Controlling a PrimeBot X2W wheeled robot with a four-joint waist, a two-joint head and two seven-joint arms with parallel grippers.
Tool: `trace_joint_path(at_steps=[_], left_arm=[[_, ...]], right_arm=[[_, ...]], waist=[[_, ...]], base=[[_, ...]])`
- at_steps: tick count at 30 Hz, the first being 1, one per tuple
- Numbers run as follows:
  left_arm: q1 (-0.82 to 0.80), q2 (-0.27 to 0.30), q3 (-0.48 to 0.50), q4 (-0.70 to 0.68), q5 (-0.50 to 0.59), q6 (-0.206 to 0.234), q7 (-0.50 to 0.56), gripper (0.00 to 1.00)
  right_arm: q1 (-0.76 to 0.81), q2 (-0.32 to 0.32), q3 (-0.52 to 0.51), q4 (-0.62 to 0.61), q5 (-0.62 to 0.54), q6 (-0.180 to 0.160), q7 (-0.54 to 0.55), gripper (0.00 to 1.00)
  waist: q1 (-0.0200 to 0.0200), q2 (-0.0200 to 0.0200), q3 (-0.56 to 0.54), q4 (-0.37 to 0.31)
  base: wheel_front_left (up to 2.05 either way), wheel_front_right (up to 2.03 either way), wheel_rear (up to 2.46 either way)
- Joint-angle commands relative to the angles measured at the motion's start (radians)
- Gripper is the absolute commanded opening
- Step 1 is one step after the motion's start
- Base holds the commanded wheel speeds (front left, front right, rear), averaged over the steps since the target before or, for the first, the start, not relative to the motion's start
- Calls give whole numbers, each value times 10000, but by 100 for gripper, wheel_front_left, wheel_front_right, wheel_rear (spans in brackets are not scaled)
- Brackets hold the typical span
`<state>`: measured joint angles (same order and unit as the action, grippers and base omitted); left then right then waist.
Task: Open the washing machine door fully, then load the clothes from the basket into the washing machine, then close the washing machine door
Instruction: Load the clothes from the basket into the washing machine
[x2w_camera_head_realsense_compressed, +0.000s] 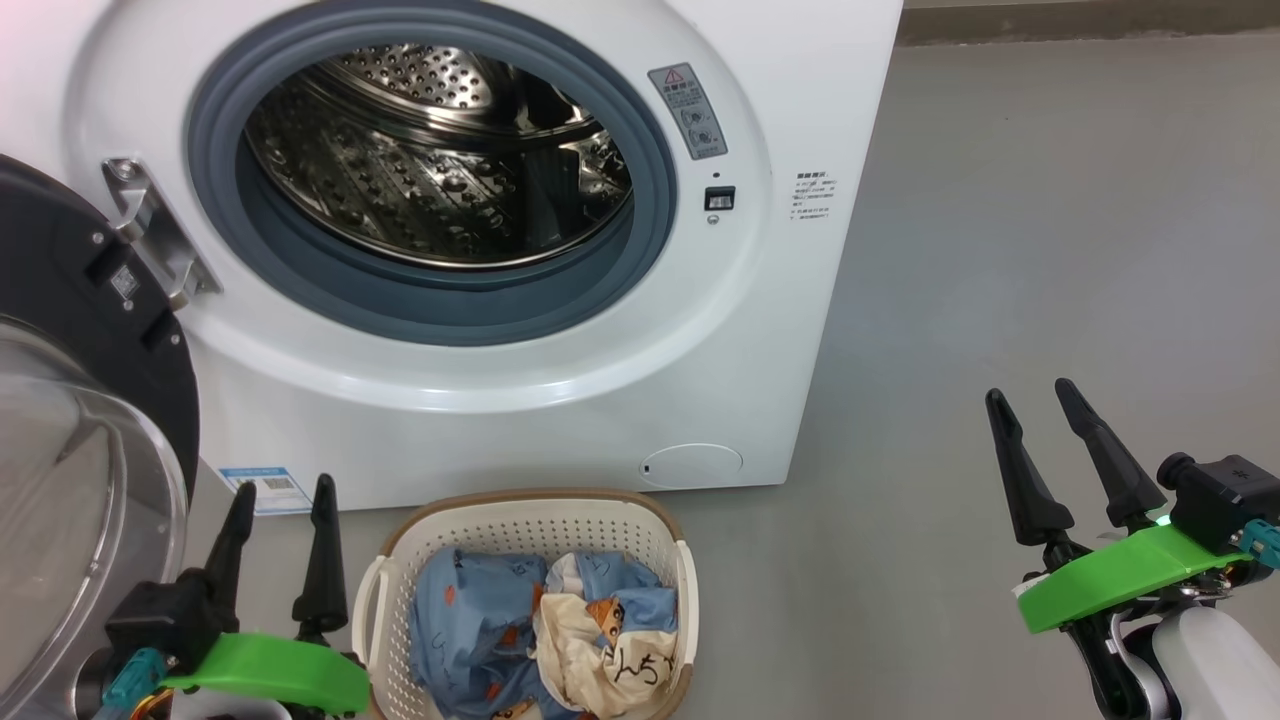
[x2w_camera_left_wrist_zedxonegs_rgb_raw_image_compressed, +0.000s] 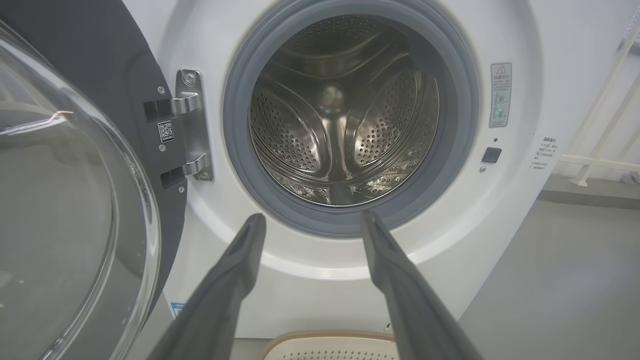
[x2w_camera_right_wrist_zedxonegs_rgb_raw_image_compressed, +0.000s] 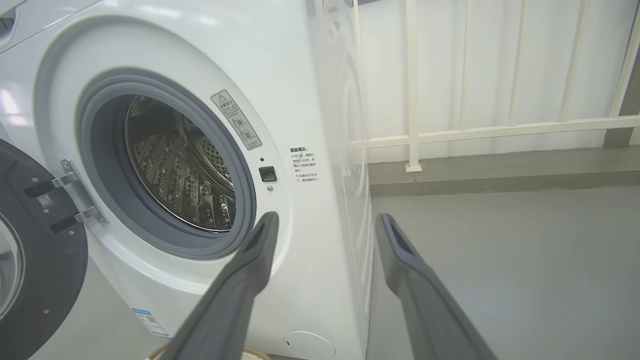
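Washing machine door (x2w_camera_head_realsense_compressed: 70, 300): hanging wide open at the left of the washing machine (x2w_camera_head_realsense_compressed: 820, 120), exposing the steel drum (x2w_camera_head_realsense_compressed: 440, 170). Clothes (x2w_camera_head_realsense_compressed: 470, 620): lying bunched in the basket (x2w_camera_head_realsense_compressed: 530, 525), which is sitting on the floor (x2w_camera_head_realsense_compressed: 1000, 250) just before the machine. Left gripper (x2w_camera_head_realsense_compressed: 284, 487), right gripper (x2w_camera_head_realsense_compressed: 1029, 390): both standing spread wide, holding nothing.

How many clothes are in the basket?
2: a blue one fills the left side of the basket, a cream one lies at the right. More could be hidden underneath.
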<state>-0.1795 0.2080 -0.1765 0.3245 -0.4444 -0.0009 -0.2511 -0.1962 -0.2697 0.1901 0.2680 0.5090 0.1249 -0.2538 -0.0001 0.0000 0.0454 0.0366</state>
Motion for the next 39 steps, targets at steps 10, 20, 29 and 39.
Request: trace_joint_path(at_steps=[10,20,29,39], left_arm=[[-519,137,278,-28,223,-105,-107,100],[-932,59,-71,613,277,-275,19,100],[-1733,-167,-487,1919,245,-538,240,100],[-2732,-416,-1061,3432,253,-946,322,100]], right_arm=[[-334,-120,135,-304,0,58,-80,100],[-476,-107,82,-350,-46,58,-80,100],[-802,-100,8,-404,-89,58,-80,100],[-1232,-38,7,-464,-158,58,-80,100]], waist=[[1,0,339,-152],[1,0,1063,-367],[1,0,2234,-556],[1,0,3374,-680]], base=[[0,0,0],[0,0,0],[0,0,0],[0,0,0]])
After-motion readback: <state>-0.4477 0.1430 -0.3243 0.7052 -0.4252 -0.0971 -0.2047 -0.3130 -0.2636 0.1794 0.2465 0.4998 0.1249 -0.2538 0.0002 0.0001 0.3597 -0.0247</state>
